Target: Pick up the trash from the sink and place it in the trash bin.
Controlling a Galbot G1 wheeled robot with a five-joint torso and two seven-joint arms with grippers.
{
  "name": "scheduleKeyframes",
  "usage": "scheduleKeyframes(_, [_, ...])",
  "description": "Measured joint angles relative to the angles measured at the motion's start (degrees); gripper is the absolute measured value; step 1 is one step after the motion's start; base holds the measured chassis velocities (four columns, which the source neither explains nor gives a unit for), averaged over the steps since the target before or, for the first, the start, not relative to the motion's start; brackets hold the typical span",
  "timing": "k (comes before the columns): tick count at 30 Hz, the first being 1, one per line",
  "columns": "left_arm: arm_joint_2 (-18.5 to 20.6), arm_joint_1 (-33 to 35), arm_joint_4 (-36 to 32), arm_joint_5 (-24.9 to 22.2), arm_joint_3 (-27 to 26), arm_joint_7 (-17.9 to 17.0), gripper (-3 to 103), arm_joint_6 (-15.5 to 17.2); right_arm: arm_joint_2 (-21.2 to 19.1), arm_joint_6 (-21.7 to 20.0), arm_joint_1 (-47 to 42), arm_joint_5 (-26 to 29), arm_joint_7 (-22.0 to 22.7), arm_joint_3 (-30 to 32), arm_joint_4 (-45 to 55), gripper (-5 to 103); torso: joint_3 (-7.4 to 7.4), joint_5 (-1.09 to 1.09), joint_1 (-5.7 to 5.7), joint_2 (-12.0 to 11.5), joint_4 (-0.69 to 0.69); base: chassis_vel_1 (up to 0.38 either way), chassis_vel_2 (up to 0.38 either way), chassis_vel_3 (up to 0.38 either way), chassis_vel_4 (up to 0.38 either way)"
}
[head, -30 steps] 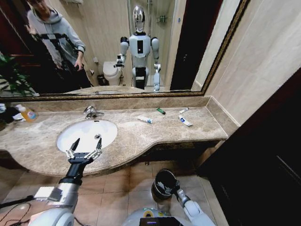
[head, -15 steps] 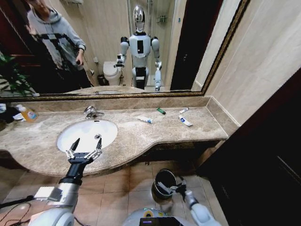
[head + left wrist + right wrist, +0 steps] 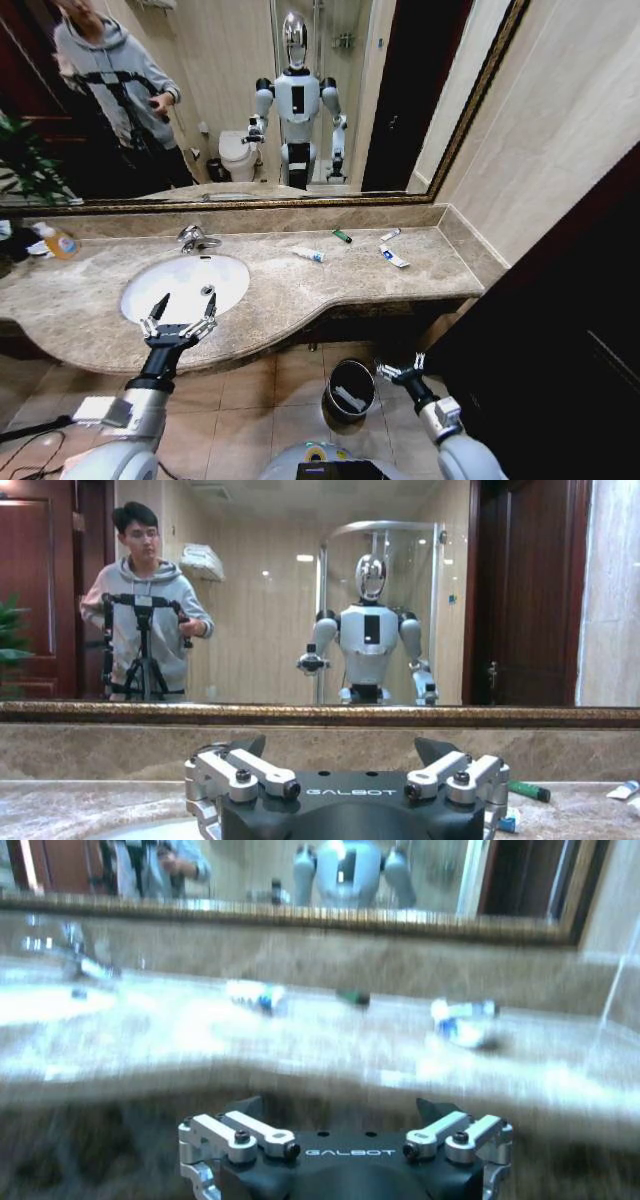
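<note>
The right end effector [image 3: 401, 371] hangs low in front of the worktop [image 3: 300, 290], just beside the black trash bin [image 3: 349, 390] on the floor, with its fingers spread open and nothing between them. The bin already has a white piece lying inside. The left end effector [image 3: 178, 322] hovers over the near edge of the sink [image 3: 185, 285], also open and empty, and the white basin looks bare. The trash lies further back and to the right on the worktop, not in the basin: a white tube [image 3: 308, 254] closest to the sink, a green piece [image 3: 342, 236] behind it, then two white packets [image 3: 393, 257] near the far right corner. The tube lies with its long axis roughly along the worktop. I judge the right arm to be the nearer one to these pieces.
</note>
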Motion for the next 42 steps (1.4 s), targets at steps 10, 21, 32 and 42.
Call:
scheduleKeyframes(10, [0.0, 0.0, 0.0, 0.0, 0.0, 0.0, 100, 0.0, -2.1, -9.6, 23.9, 9.3, 1.2, -2.9, -5.8, 100, 0.01, 0.01, 0.01, 0.0, 0.02, 0.0, 0.0, 0.0, 0.0])
scheduleKeyframes(21, [0.0, 0.0, 0.0, 0.0, 0.0, 0.0, 100, 0.0, -1.8, -12.0, 54.8, 11.0, 0.7, -13.8, -33.9, 100, 0.02, 0.0, 0.02, 0.0, 0.02, 0.0, 0.0, 0.0, 0.0])
scheduleKeyframes(32, [0.0, 0.0, 0.0, 0.0, 0.0, 0.0, 100, 0.0, 1.0, -9.9, 64.3, 5.3, -0.9, -15.7, -47.1, 100, 0.01, 0.0, 0.01, 0.0, 0.01, 0.0, 0.0, 0.0, 0.0])
scheduleKeyframes(42, [0.0, 0.0, 0.0, 0.0, 0.0, 0.0, 100, 0.0, 1.6, -8.0, 65.3, 5.5, -1.4, -14.4, -53.4, 99, 0.01, 0.0, 0.01, 0.0, 0.01, 0.0, 0.0, 0.0, 0.0])
